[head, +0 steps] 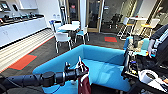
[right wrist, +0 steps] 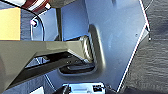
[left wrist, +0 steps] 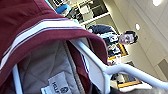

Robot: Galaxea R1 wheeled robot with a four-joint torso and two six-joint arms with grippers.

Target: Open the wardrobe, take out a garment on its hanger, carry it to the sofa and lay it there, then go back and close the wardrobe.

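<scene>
The bright blue L-shaped upholstered sofa (head: 105, 63) spreads out just ahead of you, white chairs (head: 62, 38) and a small white table (head: 68, 26) behind it and a person (head: 160, 42) at its far end. Your left arm reaches over its near edge, the left gripper (head: 79, 70) clamped on the thin white hanger (left wrist: 100, 67). From it the dark maroon jacket (head: 83, 83) with white trim hangs, above the sofa's near edge.

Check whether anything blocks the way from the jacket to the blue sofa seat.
Nothing visible does. The jacket hangs on its hanger from the left gripper, just in front of the sofa. The seat cushion beyond it lies bare. The white chairs stand farther off, behind the sofa.
</scene>
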